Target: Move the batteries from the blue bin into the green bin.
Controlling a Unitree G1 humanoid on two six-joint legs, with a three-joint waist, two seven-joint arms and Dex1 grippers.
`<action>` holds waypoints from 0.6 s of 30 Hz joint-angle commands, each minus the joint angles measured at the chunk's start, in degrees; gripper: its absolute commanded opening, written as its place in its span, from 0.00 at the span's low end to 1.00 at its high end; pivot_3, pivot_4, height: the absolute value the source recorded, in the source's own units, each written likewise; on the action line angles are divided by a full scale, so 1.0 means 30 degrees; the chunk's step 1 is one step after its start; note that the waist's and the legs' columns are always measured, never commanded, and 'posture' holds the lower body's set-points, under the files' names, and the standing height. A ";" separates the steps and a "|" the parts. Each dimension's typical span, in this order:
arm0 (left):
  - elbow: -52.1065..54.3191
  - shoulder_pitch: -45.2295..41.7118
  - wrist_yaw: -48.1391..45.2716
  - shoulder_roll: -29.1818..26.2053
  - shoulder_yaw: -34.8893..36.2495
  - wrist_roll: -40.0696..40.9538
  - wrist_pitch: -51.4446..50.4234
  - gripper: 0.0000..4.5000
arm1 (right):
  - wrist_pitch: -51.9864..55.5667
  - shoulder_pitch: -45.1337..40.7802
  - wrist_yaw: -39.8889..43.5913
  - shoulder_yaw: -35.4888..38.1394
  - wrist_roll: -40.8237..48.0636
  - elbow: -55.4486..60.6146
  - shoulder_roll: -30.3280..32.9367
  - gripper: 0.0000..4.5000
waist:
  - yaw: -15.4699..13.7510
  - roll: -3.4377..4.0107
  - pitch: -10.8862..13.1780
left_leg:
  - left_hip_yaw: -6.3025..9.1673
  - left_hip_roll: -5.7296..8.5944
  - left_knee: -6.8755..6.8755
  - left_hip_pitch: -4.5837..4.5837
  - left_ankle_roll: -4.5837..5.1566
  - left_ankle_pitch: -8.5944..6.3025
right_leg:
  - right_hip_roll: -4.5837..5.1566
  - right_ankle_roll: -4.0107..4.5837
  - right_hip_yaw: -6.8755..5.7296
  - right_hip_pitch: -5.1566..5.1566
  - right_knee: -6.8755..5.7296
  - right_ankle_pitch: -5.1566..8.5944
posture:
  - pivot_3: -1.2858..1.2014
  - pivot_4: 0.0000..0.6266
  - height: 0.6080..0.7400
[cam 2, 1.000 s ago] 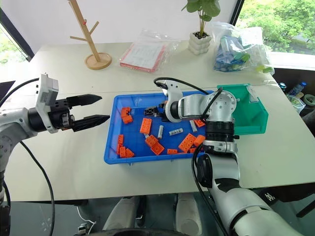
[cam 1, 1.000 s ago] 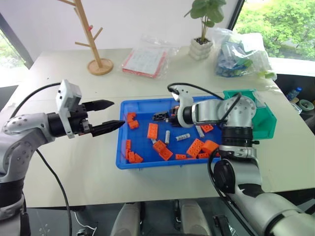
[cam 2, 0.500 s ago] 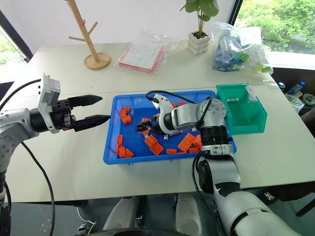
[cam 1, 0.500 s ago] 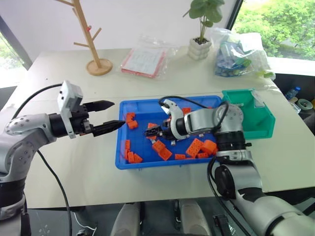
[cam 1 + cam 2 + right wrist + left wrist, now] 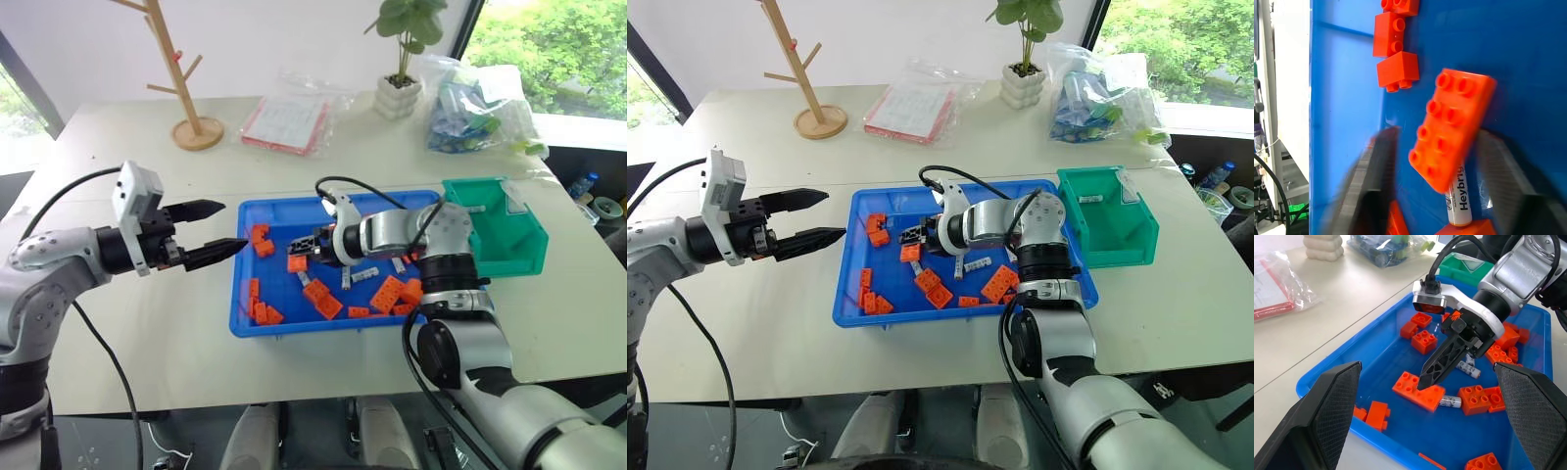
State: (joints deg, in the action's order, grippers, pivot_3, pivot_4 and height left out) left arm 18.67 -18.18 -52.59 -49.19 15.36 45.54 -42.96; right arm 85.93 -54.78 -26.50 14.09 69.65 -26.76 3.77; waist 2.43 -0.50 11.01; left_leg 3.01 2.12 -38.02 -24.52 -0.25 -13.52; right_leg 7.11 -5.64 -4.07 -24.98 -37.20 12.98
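R gripper (image 5: 1426, 380) is down inside the blue bin (image 5: 257, 327), fingers partly apart w/ an orange brick (image 5: 1449, 128) between them; a battery (image 5: 1458, 198) lies just under that brick's end, and whether the pads touch either can't be told. Two more batteries (image 5: 364, 275) lie near the bin's middle, among scattered orange bricks. L gripper (image 5: 217, 231) hovers over the table (image 5: 147, 343) just outside the bin's left rim, fingers apart, holding nothing. Green bin (image 5: 509, 250) sits touching the blue bin's right end. A wooden rack, potted plant and plastic bags stand at the table's far side.
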 commanded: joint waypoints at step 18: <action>0.0160 -0.0446 -0.0357 -0.0326 0.0086 -0.0233 0.0804 1.00 | -0.1851 -0.2550 1.0409 -0.7208 -0.6929 0.4573 0.3041 0.01 | -0.0030 0.0010 0.0010 | -0.0022 -0.0001 0.0021 -0.0038 0.0000 0.0000 | -0.0010 -0.0003 0.0044 -0.0064 0.0000 0.0002 | 0.52 0.24 0.64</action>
State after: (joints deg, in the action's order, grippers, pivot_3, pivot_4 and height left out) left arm 18.17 -18.85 -53.02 -49.26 14.76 45.09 -41.69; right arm 79.84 -62.67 -1.76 -1.43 50.35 -21.59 9.70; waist 2.34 -0.47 11.04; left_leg 2.95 2.12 -37.96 -24.66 -0.25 -13.52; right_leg 7.07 -5.65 -3.93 -25.20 -37.19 12.99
